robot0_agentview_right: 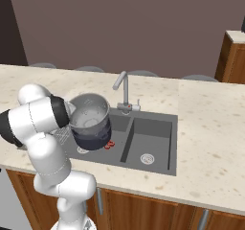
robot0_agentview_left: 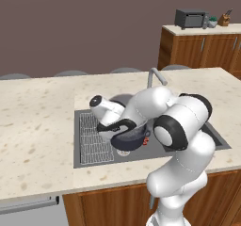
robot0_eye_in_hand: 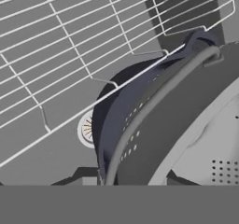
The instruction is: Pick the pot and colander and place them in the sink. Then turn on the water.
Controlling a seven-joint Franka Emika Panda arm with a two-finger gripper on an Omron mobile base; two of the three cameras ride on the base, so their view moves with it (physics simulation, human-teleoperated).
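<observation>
Pot [robot0_agentview_right: 92, 128] with colander [robot0_agentview_right: 90, 113] nested inside, standing in the sink [robot0_agentview_right: 158, 143], rims between the fingers of the open pincer [robot0_eye_in_hand: 135, 183].

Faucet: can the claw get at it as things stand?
Probably not yet: the claw is open around the pot's rim, colander nested inside, in the sink. The faucet stands unobstructed behind.

I see the dark pot [robot0_agentview_right: 91, 137] standing in the sink's [robot0_agentview_right: 158, 164] left basin, the silver colander [robot0_agentview_right: 90, 114] nested inside, faucet at one o'clock
</observation>
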